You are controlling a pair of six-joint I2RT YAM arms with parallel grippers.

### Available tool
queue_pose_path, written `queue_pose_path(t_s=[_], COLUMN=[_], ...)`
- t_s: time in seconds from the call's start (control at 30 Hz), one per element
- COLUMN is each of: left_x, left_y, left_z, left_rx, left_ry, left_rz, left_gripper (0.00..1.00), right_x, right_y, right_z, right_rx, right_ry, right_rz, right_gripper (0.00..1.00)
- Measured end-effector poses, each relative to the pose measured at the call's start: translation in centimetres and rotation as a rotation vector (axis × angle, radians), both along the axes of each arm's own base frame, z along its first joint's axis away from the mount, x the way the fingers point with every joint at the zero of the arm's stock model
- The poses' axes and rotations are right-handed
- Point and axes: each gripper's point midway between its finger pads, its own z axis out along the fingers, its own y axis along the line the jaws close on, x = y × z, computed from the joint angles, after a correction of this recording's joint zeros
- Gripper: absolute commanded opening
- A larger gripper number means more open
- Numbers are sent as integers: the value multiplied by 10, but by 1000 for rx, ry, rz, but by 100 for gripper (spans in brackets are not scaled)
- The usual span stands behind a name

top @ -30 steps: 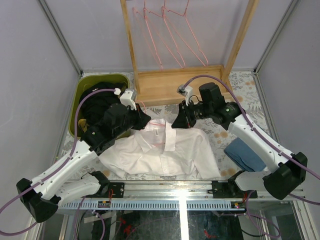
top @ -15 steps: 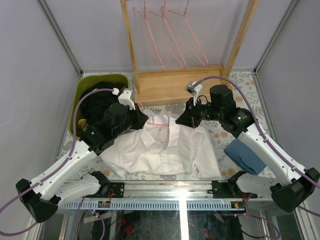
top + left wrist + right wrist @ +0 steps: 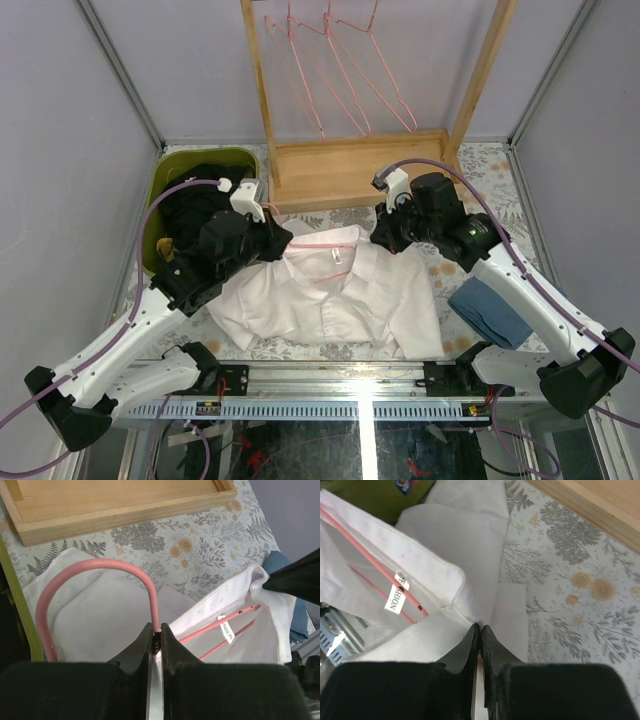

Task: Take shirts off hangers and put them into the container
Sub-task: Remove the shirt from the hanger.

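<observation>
A white shirt (image 3: 330,300) lies spread on the table with a pink hanger (image 3: 325,243) still inside its collar. My left gripper (image 3: 156,636) is shut on the hanger's hook (image 3: 95,567), at the shirt's left shoulder (image 3: 272,232). My right gripper (image 3: 480,628) is shut on the shirt's fabric (image 3: 470,545) beside the collar, at the right shoulder (image 3: 385,240). The hanger's bars (image 3: 375,562) cross the open collar near a label. The olive container (image 3: 160,205) at back left holds black shirts (image 3: 190,200). Several bare pink hangers (image 3: 340,80) hang on the wooden rack.
The wooden rack's base tray (image 3: 350,170) stands at the back centre, its uprights (image 3: 480,80) rising on both sides. A folded blue cloth (image 3: 490,310) lies on the right of the floral tablecloth. The container's green rim (image 3: 17,605) runs close on my left gripper's left.
My right gripper has closed on the shirt's right shoulder and shifted right and back. The collar has opened wider and the hanger bar now stretches between the two grippers.
</observation>
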Motion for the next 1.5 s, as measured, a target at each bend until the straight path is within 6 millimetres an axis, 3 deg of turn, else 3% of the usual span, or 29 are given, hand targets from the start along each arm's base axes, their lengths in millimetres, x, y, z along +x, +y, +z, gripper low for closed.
queue_pose_path(t_s=[0.1,0.2,0.3,0.5,0.63,0.8,1.03,1.23,1.33,1.37,1.43,1.5], left_x=[-2,-1,0,1,1,2,2,2,2,3,3,3], left_y=[-2,1,3,5,8,8,8,8,9,9,10,10], left_z=[0,1,1,-1,-4,-5,-6,-10,-10,-10,-10,-10], left_rx=[-1,2,5,12,21,23,25,37,40,40,42,42], left_ry=[0,-3,-7,-2,8,14,25,38,38,38,37,36], left_rz=[-9,4,18,29,42,48,53,53,57,59,62,64], left_gripper=[0,0,0,0,0,0,0,0,0,0,0,0], right_x=[5,11,10,-1,-14,-19,-18,-12,-7,-5,-1,1], right_y=[-9,-21,-28,-9,6,11,26,30,26,24,17,9], right_z=[-3,-1,1,28,41,39,13,2,2,3,4,6], right_rx=[-59,-104,-120,11,93,98,45,11,-8,-18,-41,-62], right_ry=[-15,-36,-22,9,50,93,182,209,184,170,139,108], right_rz=[-34,-87,-120,-73,-4,22,45,25,1,-10,-36,-63], right_gripper=[20,41,48,65,68,69,70,28,11,9,13,34])
